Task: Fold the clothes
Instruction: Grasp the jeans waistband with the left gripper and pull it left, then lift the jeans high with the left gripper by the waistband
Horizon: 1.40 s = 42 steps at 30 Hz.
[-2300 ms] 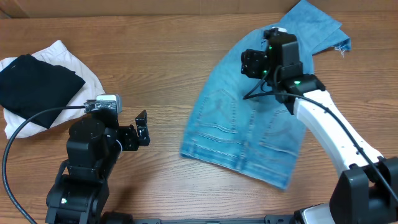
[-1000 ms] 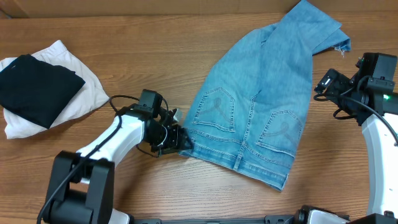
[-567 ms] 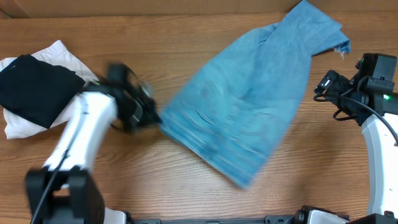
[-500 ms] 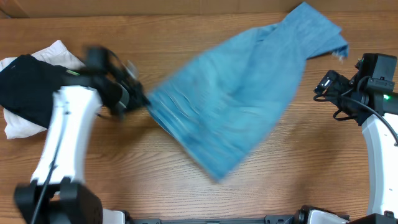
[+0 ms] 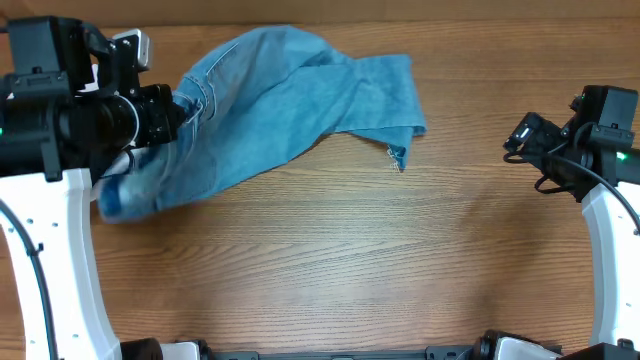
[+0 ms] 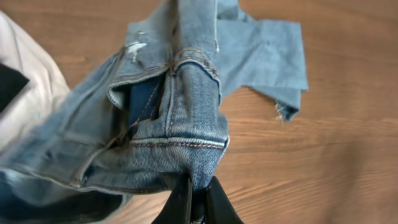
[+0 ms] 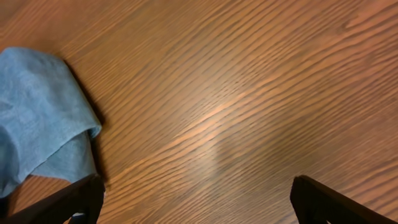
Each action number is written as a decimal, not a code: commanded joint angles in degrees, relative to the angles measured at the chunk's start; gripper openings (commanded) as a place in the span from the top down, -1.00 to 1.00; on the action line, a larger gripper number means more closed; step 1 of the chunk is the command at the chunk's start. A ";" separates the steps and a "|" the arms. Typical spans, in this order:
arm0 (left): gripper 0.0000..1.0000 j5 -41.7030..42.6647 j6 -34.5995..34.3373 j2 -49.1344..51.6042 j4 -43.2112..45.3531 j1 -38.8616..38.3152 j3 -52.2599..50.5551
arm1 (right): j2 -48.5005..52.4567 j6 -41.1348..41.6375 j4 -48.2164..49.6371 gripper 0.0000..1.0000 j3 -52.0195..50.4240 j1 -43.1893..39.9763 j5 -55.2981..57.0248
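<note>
The clothes, light blue jeans [image 5: 290, 105], lie bunched and stretched across the far left of the table. One frayed hem [image 5: 398, 155] trails toward the middle. My left gripper [image 5: 178, 108] is at the jeans' left end. In the left wrist view my left gripper [image 6: 198, 200] is shut on a fold of the waistband [image 6: 186, 140], and the denim hangs from it above the wood. My right gripper [image 5: 515, 135] hovers at the right side, well away from the jeans. In the right wrist view it [image 7: 199, 208] stands wide open over bare wood, with a jeans corner [image 7: 37, 112] at the left.
A white folded garment [image 6: 25, 87] with a black one [image 6: 7, 81] on it lies just left of the held jeans. In the overhead view my left arm [image 5: 45, 190] mostly covers them. The wooden table [image 5: 400, 260] stretches between the two arms.
My left gripper shut on the jeans' waist edge and dragged them fast to the far left, so the cloth now lies bunched there. The right arm moved away to the right and opened its gripper.
</note>
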 commanded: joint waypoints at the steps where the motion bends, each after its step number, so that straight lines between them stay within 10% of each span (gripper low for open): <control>1: 0.92 0.50 2.38 -0.20 0.37 -0.52 0.13 | 1.05 -1.75 0.68 -1.00 1.42 -0.15 -3.69; 10: 0.92 10.21 7.58 -1.07 2.60 -0.55 6.12 | 4.31 -8.85 0.63 -0.99 1.40 1.33 -12.37; 21: 0.92 30.05 35.74 -3.63 -13.20 -0.76 20.33 | 4.79 -11.80 4.46 -1.00 1.40 6.54 -12.92; 33: 0.92 27.06 34.47 -3.15 -13.14 -12.70 19.71 | 4.92 -13.57 10.10 -0.93 1.42 8.39 -22.95; 42: 0.92 27.06 18.95 -3.41 4.70 -13.09 25.73 | 7.91 -18.21 11.91 -0.92 1.42 15.10 -25.05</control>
